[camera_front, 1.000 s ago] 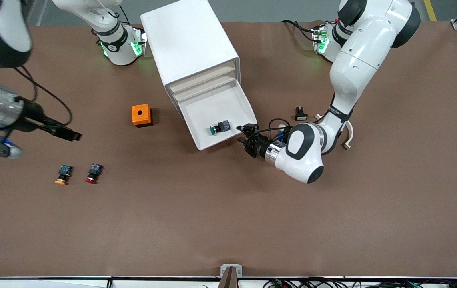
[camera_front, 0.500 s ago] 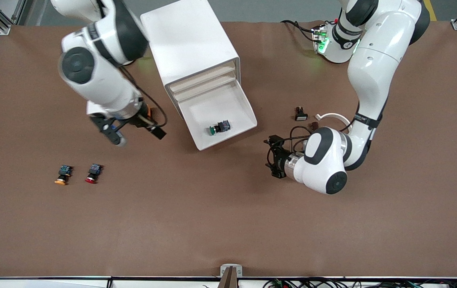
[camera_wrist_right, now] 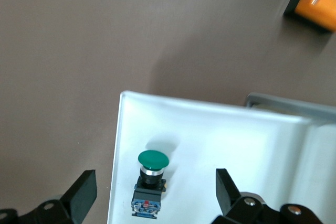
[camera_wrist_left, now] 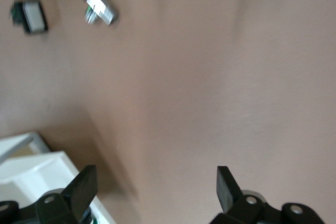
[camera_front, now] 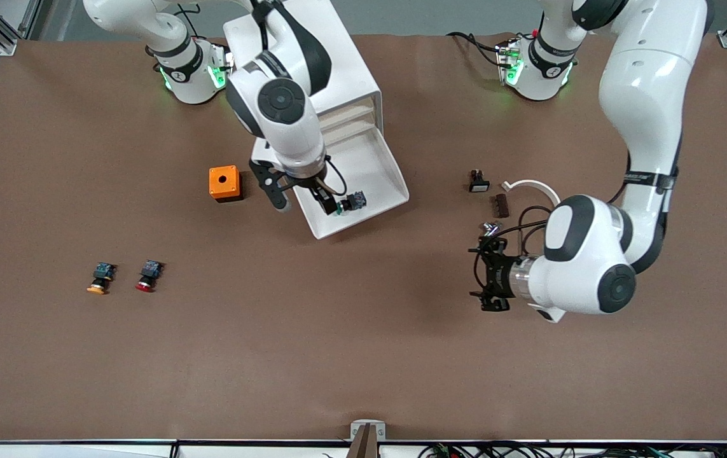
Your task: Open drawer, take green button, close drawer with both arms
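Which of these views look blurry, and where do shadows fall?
Left wrist view: smeared; the small parts show streaked. Right wrist view: sharp on the button, which casts a soft shadow in the drawer. Front view: crisp, with faint shadows under both arms.

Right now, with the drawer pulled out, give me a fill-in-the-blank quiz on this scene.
1. The green-capped button lies in the open white ____.
2. The right gripper, fingers open, hovers over the ____.
3. The left gripper, over bare table, has its fingers ____.
4. The orange box has a round ____ in its top.

Missing: drawer; drawer; open; hole
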### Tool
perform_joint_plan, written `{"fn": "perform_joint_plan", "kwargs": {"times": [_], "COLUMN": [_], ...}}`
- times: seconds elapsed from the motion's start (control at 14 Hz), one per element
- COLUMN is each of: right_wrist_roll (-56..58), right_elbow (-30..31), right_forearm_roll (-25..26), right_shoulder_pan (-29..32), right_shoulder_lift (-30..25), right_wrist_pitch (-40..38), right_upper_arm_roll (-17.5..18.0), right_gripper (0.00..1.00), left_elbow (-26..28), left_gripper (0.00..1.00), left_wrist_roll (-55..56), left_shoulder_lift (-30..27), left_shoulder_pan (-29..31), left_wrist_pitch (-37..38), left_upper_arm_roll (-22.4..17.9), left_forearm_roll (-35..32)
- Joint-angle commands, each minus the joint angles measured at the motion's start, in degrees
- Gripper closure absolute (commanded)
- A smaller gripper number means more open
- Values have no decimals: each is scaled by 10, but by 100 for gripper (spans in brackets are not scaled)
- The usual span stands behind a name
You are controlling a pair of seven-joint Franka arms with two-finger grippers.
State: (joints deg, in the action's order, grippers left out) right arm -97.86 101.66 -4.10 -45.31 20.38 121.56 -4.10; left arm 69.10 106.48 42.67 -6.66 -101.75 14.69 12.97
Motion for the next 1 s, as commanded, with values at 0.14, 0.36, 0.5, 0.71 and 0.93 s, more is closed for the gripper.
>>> {"fn": "perform_joint_plan", "kwargs": {"times": [0.14,0.36,0.5,0.71,0.93], "right_wrist_roll": [-92,-125,-132,-142,-143], "right_elbow": [-11,-12,-14,-28,-44], "right_forearm_roll": [15,19,20,20,20], "right_shoulder_pan": [-42,-58,-65,-70,-73], "right_shoulder_lift": [58,72,82,102,122], "right_wrist_pitch": [62,71,72,71,75], "right_upper_arm_roll": [-7,-7,-7,-7,-6], "right_gripper": [0,0,0,0,29], "left_elbow": [19,22,24,43,63], "left_gripper": [0,0,0,0,0], "left_wrist_roll": [-163,-252,-324,-383,-384], "left_shoulder_lift": [-44,-44,-44,-39,-29], "left_shoulder_pan": [-13,-23,-39,-60,-93], "left_wrist_pitch": [12,37,37,35,8], "left_upper_arm_roll": [10,11,11,14,15], "left_forearm_roll": [-90,-92,-93,-111,-127]}}
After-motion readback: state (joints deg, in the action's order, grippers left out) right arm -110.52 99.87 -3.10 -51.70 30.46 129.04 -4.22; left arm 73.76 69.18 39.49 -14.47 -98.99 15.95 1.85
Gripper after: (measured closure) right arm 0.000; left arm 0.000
